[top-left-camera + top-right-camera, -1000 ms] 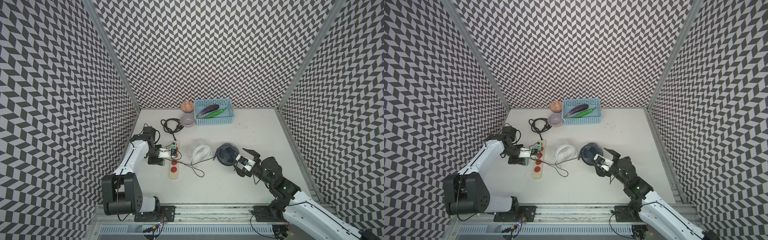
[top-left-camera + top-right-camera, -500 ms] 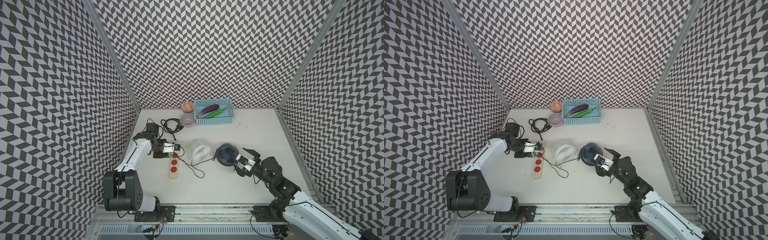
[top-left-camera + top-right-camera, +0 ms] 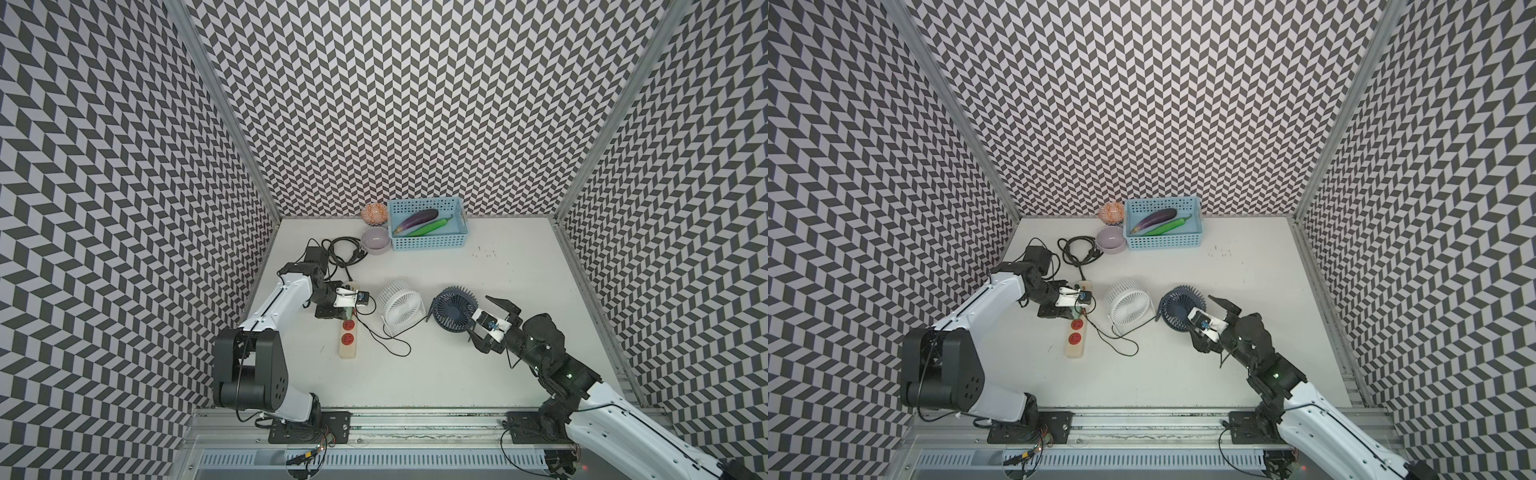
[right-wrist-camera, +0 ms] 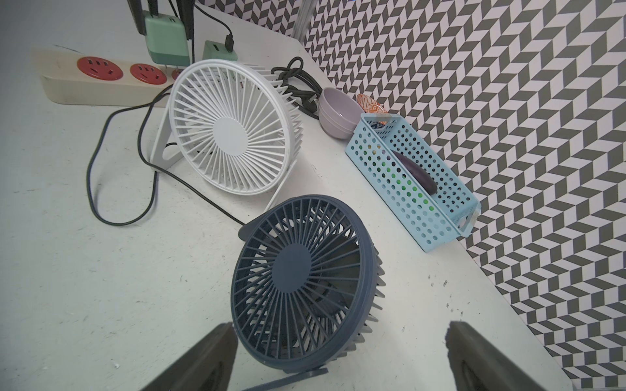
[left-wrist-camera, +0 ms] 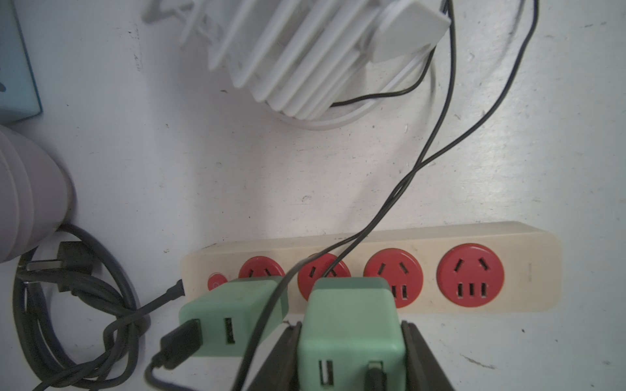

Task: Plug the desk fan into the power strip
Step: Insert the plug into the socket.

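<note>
- Power strip (image 3: 348,336) lies left of centre on the table (image 3: 519,270) in both top views; left hand (image 3: 347,300) hovers over its upper end, right hand (image 3: 480,319) sits right of centre by a dark blue fan (image 3: 453,309).
- Left wrist: hand clenched on a green adapter (image 5: 350,325) above the red sockets (image 5: 470,276).
- Right wrist: hand released and empty, facing the dark blue fan close by; white fan (image 4: 230,132) beyond.

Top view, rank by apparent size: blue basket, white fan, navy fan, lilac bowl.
1. blue basket
2. white fan and navy fan: they look about alike, so not ranked against each other
3. lilac bowl
</note>
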{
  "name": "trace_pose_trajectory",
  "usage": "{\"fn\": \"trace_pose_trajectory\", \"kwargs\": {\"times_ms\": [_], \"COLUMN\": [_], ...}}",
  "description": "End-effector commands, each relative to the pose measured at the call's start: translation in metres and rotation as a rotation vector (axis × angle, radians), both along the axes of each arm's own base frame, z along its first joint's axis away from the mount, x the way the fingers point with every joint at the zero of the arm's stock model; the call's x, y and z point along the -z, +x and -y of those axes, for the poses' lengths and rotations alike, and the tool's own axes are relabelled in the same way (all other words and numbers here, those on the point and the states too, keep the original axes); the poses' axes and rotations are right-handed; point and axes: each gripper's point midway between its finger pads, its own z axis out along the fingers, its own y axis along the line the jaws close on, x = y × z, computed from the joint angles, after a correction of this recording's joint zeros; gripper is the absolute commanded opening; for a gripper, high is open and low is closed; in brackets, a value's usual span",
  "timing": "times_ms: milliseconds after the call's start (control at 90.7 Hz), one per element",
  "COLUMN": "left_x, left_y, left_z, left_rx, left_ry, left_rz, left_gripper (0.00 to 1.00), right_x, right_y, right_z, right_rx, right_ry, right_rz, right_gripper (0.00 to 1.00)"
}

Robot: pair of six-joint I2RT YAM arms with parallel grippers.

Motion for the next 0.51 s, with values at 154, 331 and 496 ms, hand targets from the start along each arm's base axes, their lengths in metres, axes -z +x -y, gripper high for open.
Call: {"fn": "trace_pose_trajectory", "kwargs": {"times_ms": [154,331,496], "left_x": [-0.002,0.003,0.006], "left_y": [-0.011,-0.016,-0.016], "left_z": [-0.002,-0.005,-0.004], "left_rx": [0.007,0.011,0.014], "left_ry": [0.017,0.034,0.031], "left_rz": [-0.072,-0.094,-0.112], "left_gripper": [0.0,0.0,0.0], "right_x": [-0.012,-0.011,-0.011], "right_y": [0.002,0.002,0.002], "right_z": [0.0,0.0,0.001], "right_rx": [0.005,0.004,0.004], "right_ry": [0.037,0.037,0.037], "right_rz": [0.044,0.046,0.047], "right_gripper": [1.0,1.0,0.99]}}
